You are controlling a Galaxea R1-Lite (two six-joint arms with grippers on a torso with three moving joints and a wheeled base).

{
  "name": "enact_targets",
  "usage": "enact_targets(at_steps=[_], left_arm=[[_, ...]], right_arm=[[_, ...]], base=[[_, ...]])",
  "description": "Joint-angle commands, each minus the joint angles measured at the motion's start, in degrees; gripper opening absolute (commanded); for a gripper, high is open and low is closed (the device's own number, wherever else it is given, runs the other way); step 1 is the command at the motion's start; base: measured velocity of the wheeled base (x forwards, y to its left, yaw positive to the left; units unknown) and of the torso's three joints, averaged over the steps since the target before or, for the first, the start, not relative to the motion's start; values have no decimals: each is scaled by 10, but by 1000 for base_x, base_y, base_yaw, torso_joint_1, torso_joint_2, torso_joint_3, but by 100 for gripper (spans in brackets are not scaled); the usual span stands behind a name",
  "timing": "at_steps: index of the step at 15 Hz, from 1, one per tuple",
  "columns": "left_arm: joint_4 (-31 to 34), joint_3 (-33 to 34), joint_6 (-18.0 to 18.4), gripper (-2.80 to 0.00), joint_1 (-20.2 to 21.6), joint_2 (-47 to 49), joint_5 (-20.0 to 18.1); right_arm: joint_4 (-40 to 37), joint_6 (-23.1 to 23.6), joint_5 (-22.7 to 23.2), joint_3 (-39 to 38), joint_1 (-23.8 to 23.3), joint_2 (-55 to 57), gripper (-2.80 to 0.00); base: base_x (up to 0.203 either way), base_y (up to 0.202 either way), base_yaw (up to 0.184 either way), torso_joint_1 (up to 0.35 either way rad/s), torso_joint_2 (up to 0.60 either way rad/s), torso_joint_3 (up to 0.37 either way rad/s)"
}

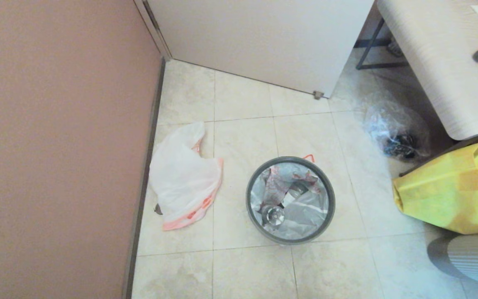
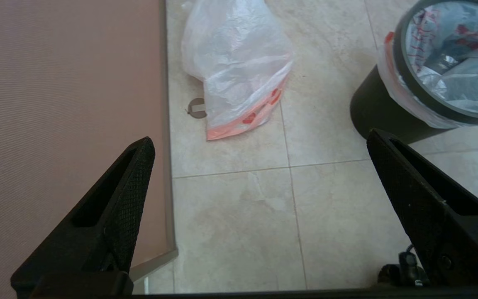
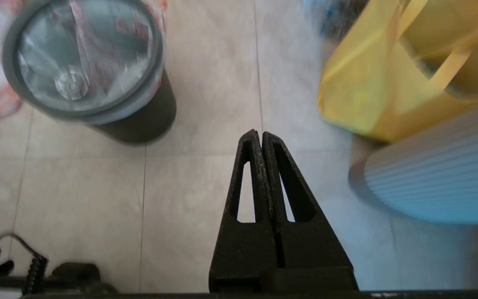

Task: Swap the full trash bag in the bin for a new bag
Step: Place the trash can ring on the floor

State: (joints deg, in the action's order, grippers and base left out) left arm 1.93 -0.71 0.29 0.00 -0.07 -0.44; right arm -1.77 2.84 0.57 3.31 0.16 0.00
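The full trash bag (image 1: 291,195) is seated in the bin (image 1: 250,207); the new bag (image 1: 183,176) is laid flat to its left. The left gripper (image 2: 259,143) is spread wide, the right gripper (image 3: 261,133) pressed together, empty.

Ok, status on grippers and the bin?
Left gripper open, right gripper shut, both empty above the floor. Full bag in bin, hoop on. New bag flat by wall. Nothing blocking.
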Motion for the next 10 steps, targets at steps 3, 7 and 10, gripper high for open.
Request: enact_targets(at_steps=[3,7,10], left_arm=[[0,0,0,0,0,1,0],[0,0,0,0,0,1,0],[0,0,0,0,0,1,0]], right_arm=[[-39,1,0,60,0,6,-280],[-61,3,0,136,0,77,-280],[-59,22,0,198,0,174,-280]], base=[[0,0,0,0,0,0],[0,0,0,0,0,0],[0,0,0,0,0,0]])
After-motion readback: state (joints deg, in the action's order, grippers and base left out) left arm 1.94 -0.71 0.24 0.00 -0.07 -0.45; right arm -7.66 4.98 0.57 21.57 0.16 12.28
